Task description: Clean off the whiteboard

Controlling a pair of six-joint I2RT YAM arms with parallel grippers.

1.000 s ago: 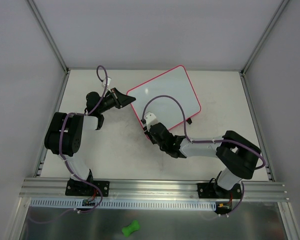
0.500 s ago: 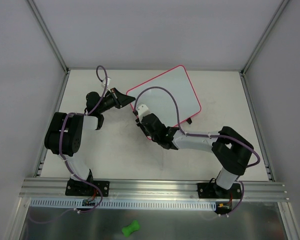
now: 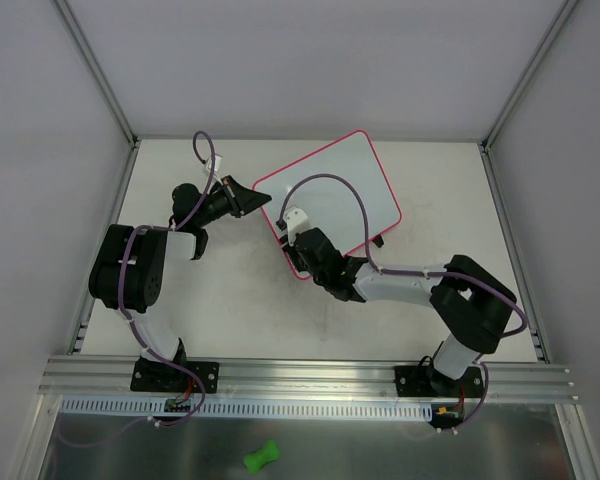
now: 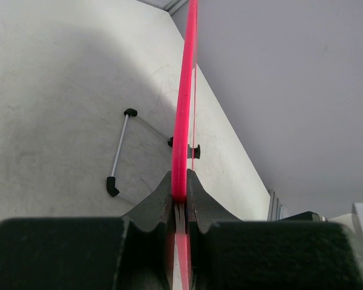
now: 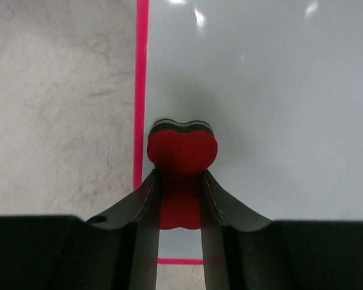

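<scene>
The whiteboard (image 3: 335,185) lies tilted at the back of the table, a white face in a pink-red frame, with no marks showing. My left gripper (image 3: 250,202) is shut on the board's left frame edge (image 4: 183,121), which stands pinched between the jaws. My right gripper (image 3: 302,245) is shut on a red bone-shaped eraser (image 5: 181,151). It holds the eraser on the board face (image 5: 272,84), just inside the left frame near the near-left corner.
A black foot (image 3: 380,241) sticks out under the board's near-right edge. A wire stand with black tips (image 4: 118,151) shows beneath the board. A green bone-shaped object (image 3: 262,457) lies below the front rail. Grey walls enclose the table.
My right gripper swung left and away with the eraser, then back to the right onto the board's near-left corner. The left gripper and the board have held still.
</scene>
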